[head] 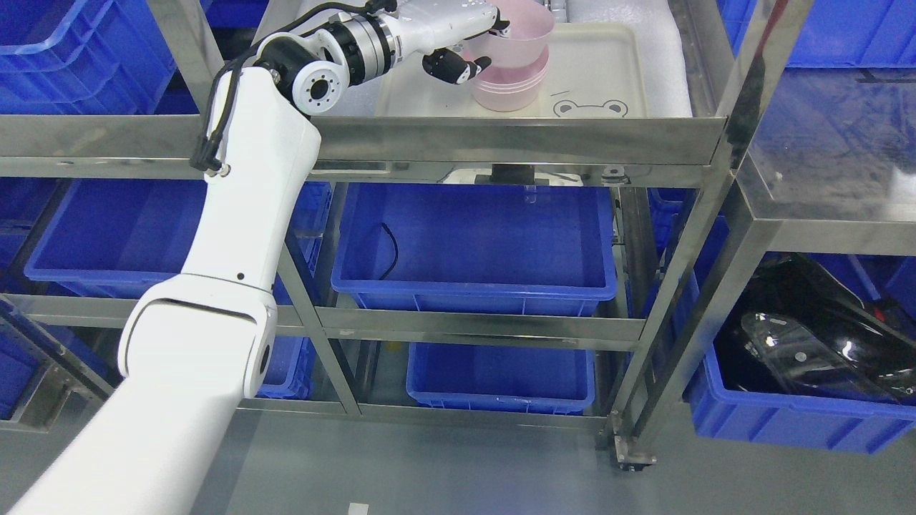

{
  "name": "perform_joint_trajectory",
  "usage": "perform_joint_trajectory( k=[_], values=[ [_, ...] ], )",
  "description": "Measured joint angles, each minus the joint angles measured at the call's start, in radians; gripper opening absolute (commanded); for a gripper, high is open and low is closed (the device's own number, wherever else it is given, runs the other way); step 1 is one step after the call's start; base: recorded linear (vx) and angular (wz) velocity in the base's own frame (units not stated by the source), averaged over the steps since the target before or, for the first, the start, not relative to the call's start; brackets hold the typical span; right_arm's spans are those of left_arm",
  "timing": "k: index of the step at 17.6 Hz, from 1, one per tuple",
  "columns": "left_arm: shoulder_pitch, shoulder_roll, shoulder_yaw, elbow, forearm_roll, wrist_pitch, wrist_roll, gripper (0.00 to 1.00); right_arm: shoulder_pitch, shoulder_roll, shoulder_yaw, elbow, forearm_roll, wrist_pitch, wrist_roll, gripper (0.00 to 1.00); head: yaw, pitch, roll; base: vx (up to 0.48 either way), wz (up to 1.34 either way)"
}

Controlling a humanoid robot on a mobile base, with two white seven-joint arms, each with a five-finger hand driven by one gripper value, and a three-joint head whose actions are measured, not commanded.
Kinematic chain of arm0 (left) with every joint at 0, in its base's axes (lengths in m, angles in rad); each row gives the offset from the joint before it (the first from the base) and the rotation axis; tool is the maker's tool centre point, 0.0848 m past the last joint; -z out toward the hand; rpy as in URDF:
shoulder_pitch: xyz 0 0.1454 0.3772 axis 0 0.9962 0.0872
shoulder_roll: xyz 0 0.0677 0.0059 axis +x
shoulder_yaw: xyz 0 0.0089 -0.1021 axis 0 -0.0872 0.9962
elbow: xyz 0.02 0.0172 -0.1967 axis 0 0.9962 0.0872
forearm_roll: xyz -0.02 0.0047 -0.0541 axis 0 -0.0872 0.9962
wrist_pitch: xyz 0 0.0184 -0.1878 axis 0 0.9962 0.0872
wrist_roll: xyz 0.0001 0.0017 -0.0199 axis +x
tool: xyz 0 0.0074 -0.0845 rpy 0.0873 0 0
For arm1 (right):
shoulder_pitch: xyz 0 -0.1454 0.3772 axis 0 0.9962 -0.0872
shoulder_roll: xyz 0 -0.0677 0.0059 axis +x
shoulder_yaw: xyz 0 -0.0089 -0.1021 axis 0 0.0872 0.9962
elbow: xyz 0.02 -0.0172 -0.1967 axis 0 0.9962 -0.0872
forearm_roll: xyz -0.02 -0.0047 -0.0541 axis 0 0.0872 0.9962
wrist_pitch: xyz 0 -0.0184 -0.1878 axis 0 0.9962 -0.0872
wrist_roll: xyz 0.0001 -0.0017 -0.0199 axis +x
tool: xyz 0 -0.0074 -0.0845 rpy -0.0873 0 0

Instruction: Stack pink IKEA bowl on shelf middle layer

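The left arm (pixel 236 236) is seen rising from the picture's 7 o'clock corner toward 12 o'clock, where the left hand (pixel 458 39) is reached over the steel shelf (pixel 515 139). Its fingers (pixel 451 66) are clamped on the rim of a pink bowl (pixel 526 32), which is held tilted. This bowl is set partly into a stack of pink bowls (pixel 512 89) just below it, at the hand's 4 o'clock; whether it is fully seated cannot be told. The stack is carried by a cream tray (pixel 608 64) with a frog face printed near its front edge. Blue bins (pixel 472 243) are seen on the lower layers, and a black glossy object (pixel 809 329) is lying in a bin at 4 o'clock.
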Motion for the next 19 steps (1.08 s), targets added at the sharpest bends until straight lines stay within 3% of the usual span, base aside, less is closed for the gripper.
perform_joint_trajectory(
  k=[3, 8, 11, 13, 16, 19],
  values=[
    [-0.008, -0.005, -0.005, 0.022, -0.004, 0.001, 0.003, 0.42, 0.000, 0.000, 0.000, 0.000, 0.000, 0.004, 0.000, 1.00, 0.0000, 0.000, 0.000, 0.000, 0.00],
    [-0.011, -0.006, -0.007, 0.041, -0.005, 0.001, 0.004, 0.63, 0.000, 0.000, 0.000, 0.000, 0.000, 0.003, 0.000, 1.00, 0.0000, 0.000, 0.000, 0.000, 0.00],
    [-0.010, -0.018, 0.021, 0.022, 0.026, 0.002, -0.003, 0.63, 0.000, 0.000, 0.000, 0.000, 0.000, 0.000, 0.000, 1.00, 0.0000, 0.000, 0.000, 0.000, 0.00],
    [-0.009, -0.026, 0.050, 0.001, 0.111, 0.003, -0.021, 0.64, 0.000, 0.000, 0.000, 0.000, 0.000, 0.000, 0.000, 1.00, 0.0000, 0.000, 0.000, 0.000, 0.00],
    [0.007, -0.035, 0.058, -0.028, 0.308, 0.003, -0.029, 0.74, 0.000, 0.000, 0.000, 0.000, 0.000, 0.000, 0.000, 1.00, 0.0000, 0.000, 0.000, 0.000, 0.00],
    [0.086, -0.041, 0.016, -0.085, 0.511, 0.004, -0.032, 0.79, 0.000, 0.000, 0.000, 0.000, 0.000, 0.000, 0.000, 1.00, 0.0000, 0.000, 0.000, 0.000, 0.00]
  ],
)
